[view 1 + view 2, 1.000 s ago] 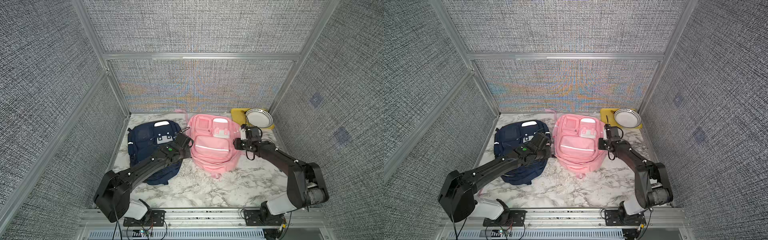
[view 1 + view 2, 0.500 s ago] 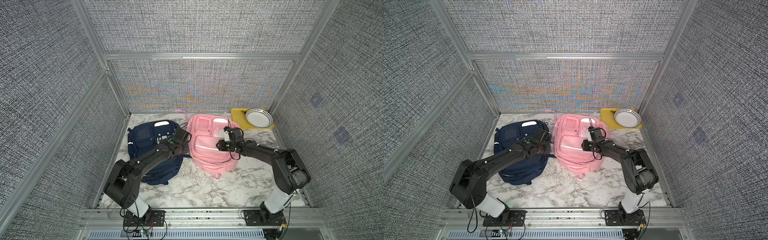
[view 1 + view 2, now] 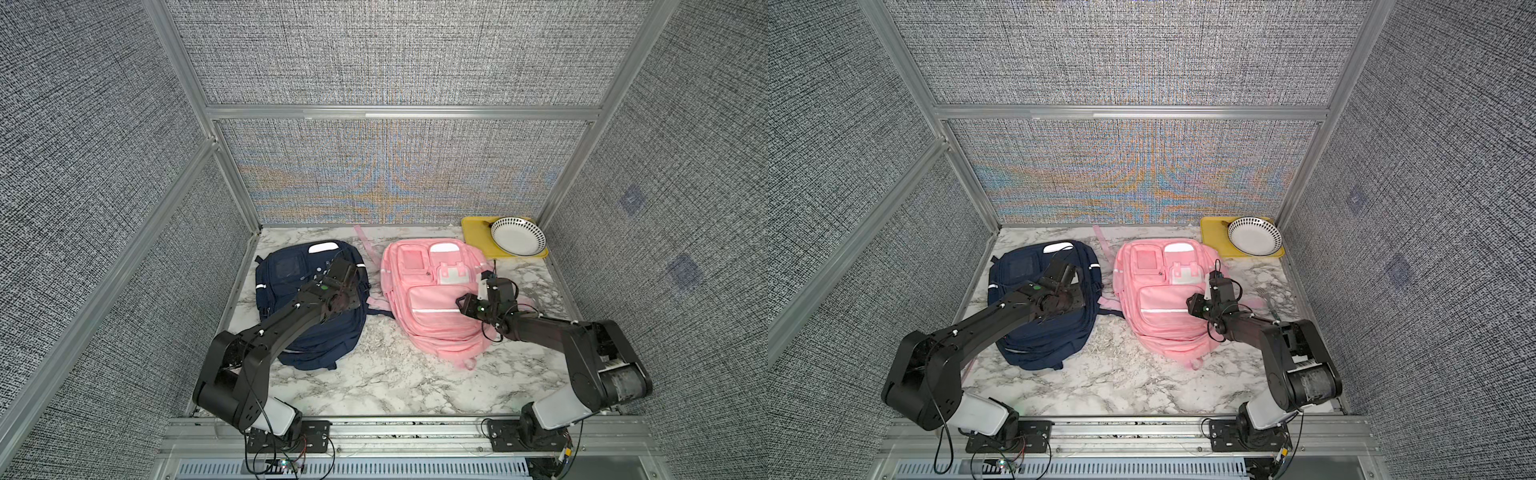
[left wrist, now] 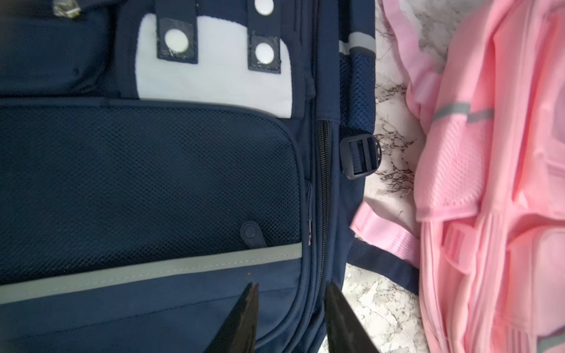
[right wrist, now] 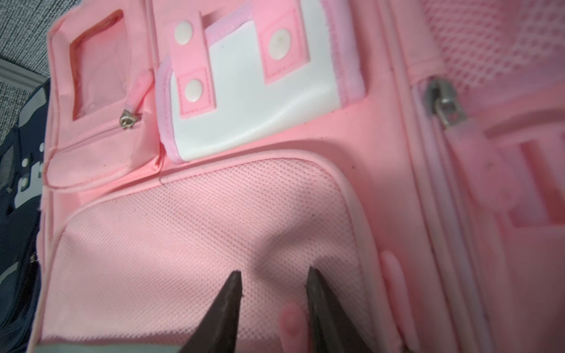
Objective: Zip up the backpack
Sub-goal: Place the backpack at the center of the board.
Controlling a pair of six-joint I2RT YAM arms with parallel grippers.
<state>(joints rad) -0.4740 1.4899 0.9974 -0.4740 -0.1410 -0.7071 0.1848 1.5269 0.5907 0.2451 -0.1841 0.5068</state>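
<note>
Counter (image 3: pixel 395 374): white marble pattern, carrying two backpacks that lie flat side by side with their front pockets up.
Navy backpack (image 3: pixel 274 291): on the left side of the counter in both top views (image 3: pixel 1017 270), under the left arm.
Pink backpack (image 3: pixel 432 316): just beside the navy one, on the right (image 3: pixel 1158 320), with a strip of bare counter between them.
Navy zipper (image 4: pixel 322 159): black teeth run along the edge of the bag nearest the pink one, next to a black buckle (image 4: pixel 360 156).
Pink zipper slider (image 5: pixel 444 104): a metal slider sits on the side seam, beyond the mesh pocket (image 5: pixel 214 214).
Left gripper (image 4: pixel 292 285): over the lower front of the navy backpack. The jaws are a narrow way apart with only navy fabric between them, and the zipper line runs toward the gap.
Right gripper (image 5: pixel 273 275): over the pink mesh pocket. The jaws are a narrow way apart and grasp nothing that can be made out.
Unclear: a blurred pink tab (image 5: pixel 290 321) lies between the right fingers. It may be a zipper pull, and contact cannot be judged.
Pink strap (image 4: pixel 376 226): lies across the gap and reaches the navy bag's edge.
Far right corner: a yellow tray (image 3: pixel 473 237) holds a white bowl with a dotted rim (image 3: pixel 517 237), well apart from both grippers.
</note>
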